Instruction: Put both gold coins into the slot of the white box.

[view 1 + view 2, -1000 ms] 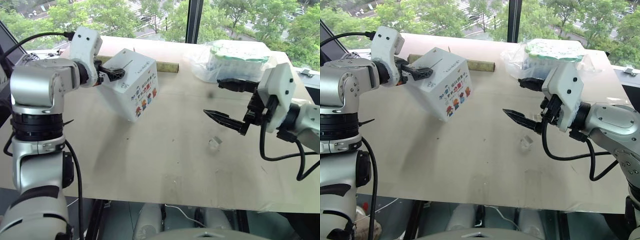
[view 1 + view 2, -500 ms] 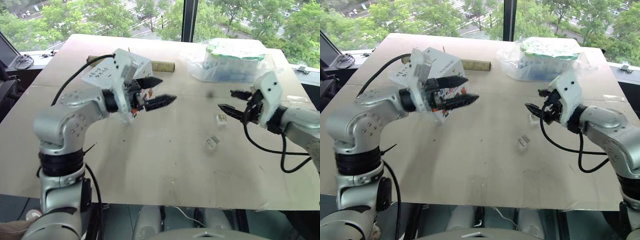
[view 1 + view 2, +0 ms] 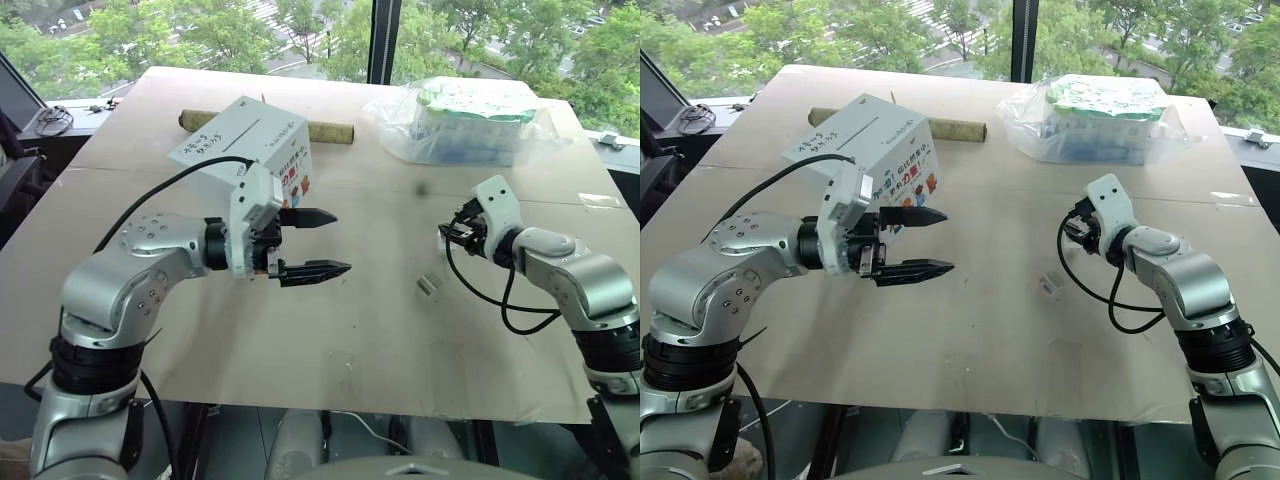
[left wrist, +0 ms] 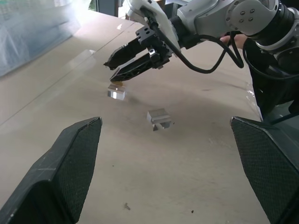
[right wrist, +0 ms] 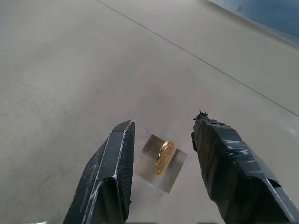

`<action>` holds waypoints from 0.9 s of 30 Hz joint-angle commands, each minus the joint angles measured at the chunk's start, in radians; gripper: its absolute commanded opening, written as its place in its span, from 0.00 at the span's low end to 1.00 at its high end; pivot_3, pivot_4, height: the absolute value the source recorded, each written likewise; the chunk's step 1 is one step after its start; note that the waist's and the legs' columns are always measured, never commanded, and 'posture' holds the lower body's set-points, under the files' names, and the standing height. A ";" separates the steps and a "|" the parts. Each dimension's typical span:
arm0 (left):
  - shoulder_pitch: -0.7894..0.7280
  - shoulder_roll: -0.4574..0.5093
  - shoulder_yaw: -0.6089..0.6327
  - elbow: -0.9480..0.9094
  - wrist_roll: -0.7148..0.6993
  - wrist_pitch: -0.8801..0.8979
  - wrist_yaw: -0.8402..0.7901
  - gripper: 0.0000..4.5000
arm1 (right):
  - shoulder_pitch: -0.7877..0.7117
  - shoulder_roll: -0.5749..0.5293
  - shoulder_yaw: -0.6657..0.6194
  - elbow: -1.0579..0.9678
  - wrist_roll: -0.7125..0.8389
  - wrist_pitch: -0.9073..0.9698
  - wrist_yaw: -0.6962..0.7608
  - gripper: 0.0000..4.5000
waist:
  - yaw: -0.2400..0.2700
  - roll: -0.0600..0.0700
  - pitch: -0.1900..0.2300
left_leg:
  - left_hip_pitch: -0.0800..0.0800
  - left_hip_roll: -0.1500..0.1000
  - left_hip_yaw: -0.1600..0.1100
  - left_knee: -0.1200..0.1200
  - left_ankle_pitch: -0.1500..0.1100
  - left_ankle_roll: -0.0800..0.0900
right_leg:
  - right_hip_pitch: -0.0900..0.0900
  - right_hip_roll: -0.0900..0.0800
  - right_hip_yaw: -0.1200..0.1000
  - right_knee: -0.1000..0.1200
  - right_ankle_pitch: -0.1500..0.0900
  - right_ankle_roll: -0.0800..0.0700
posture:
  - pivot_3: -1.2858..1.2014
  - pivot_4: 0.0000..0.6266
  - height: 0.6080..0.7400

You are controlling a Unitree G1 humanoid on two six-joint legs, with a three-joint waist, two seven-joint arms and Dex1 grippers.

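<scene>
- Gold coins: one coin (image 5: 164, 156) stands on edge in its clear casing on the desk (image 3: 330, 330), straight in front of the clear bag of white-green packs (image 3: 465, 122) and nearer the robot than the bag. An empty clear casing (image 3: 427, 285) lies a little nearer the robot than the first, well apart from the bag.
- Right gripper (image 5: 161, 154): its two black fingers are about half open, one on each side of the first coin's casing. In the right wrist view a narrow gap shows between each finger and the casing, so I cannot tell whether either finger touches it. The coin is not lifted; the casing rests on the desk.
- In the left wrist view the same gripper's tips sit low over the casing, just above the desk.
- Left gripper (image 3: 318, 243): its fingers (image 3: 312, 269) are spread wide and hold nothing. They hang above the desk to the left of the bag and nearer the robot, pointing towards the right arm.
- White box (image 3: 245, 150): it rests on the desk well to the left of the bag, its top face tilted, with the dark slot (image 3: 238, 138) on that face. The left gripper is just in front of the box and apart from it.
- A cardboard tube (image 3: 330, 131) lies between the box and the bag, along the far part of the desk.
</scene>
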 commanded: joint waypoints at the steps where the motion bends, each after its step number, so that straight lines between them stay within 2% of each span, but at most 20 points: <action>1: 0.002 0.009 0.002 -0.036 -0.001 -0.033 0.006 1.00 | 0.006 0.002 -0.041 -0.033 -0.022 0.025 -0.011 0.48 | 0.003 0.000 0.000 | 0.000 0.000 0.000 0.000 0.000 0.000 | 0.000 0.000 0.000 0.000 0.000 0.000 | 0.52 0.24 1.00; 9: 0.011 0.011 -0.003 -0.032 -0.003 -0.056 0.007 1.00 | 0.021 0.017 -0.045 -0.025 -0.056 0.044 -0.012 0.48 | 0.006 0.000 0.000 | 0.000 0.000 0.000 0.000 0.000 0.000 | 0.000 0.000 0.000 0.000 0.000 0.000 | 0.52 0.24 1.00; 12: 0.018 0.012 0.001 -0.034 -0.012 -0.055 0.006 1.00 | 0.022 0.023 -0.049 -0.017 -0.064 0.043 -0.011 0.31 | 0.006 0.000 0.000 | 0.000 0.000 0.000 0.000 0.000 0.000 | 0.000 0.000 0.000 0.000 0.000 0.000 | 0.52 0.24 1.00; 13: 0.020 0.013 0.002 -0.035 -0.013 -0.055 0.006 1.00 | 0.022 0.026 -0.050 -0.014 -0.067 0.043 -0.010 0.19 | 0.006 0.000 0.000 | 0.000 0.000 0.000 0.000 0.000 0.000 | 0.000 0.000 0.000 0.000 0.000 0.000 | 0.52 0.24 1.00; 15: 0.023 0.014 0.007 -0.035 -0.016 -0.057 0.007 1.00 | 0.022 0.031 -0.051 -0.008 -0.072 0.042 -0.008 0.01 | 0.007 0.000 0.000 | 0.000 0.000 0.000 0.000 0.000 0.000 | 0.000 0.000 0.000 0.000 0.000 0.000 | 0.52 0.24 1.00; 23: 0.033 0.008 0.016 -0.026 -0.020 -0.058 0.018 1.00 | 0.031 0.019 -0.066 -0.022 -0.087 0.051 0.008 0.01 | 0.007 0.000 0.000 | 0.000 0.000 0.000 0.000 0.000 0.000 | 0.000 0.000 0.000 0.000 0.000 0.000 | 0.52 0.24 1.00; 27: 0.023 -0.027 0.038 -0.007 -0.065 -0.012 0.069 1.00 | 0.025 0.017 -0.159 -0.087 -0.031 0.061 0.037 0.01 | 0.009 0.000 0.000 | 0.000 0.000 0.000 0.000 0.000 0.000 | 0.000 0.000 0.000 0.000 0.000 0.000 | 0.52 0.24 1.00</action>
